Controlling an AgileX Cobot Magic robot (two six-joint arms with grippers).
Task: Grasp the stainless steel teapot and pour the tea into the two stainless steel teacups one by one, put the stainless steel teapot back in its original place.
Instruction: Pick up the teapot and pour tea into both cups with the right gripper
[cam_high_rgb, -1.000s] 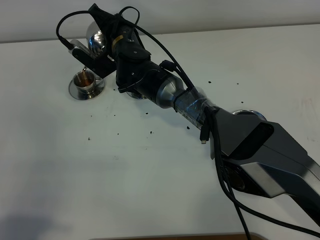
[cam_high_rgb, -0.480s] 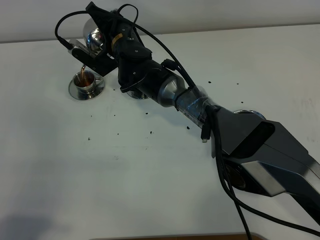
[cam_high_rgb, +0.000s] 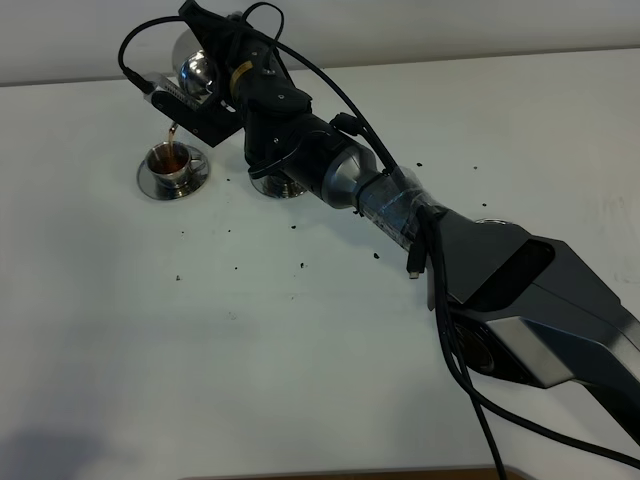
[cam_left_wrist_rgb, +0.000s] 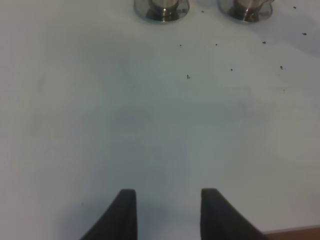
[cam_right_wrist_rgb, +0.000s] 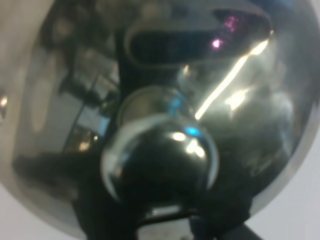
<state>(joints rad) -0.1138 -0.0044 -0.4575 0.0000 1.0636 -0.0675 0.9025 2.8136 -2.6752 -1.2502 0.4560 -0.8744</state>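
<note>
White speck-strewn table (cam_high_rgb: 150, 340): my right gripper (cam_high_rgb: 228, 92) clamps the stainless steel teapot (cam_high_rgb: 197, 73), tipped over the left teacup (cam_high_rgb: 170, 160). The other teacup (cam_high_rgb: 271, 188) lies just rightward, under my forearm (left gripper (cam_left_wrist_rgb: 167, 210) open-jawed, empty).

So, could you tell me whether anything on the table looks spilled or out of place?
Yes: small dark specks lie scattered across the white table, perhaps tea leaves. Tea from the tilted teapot lands inside the teacup below it.
</note>
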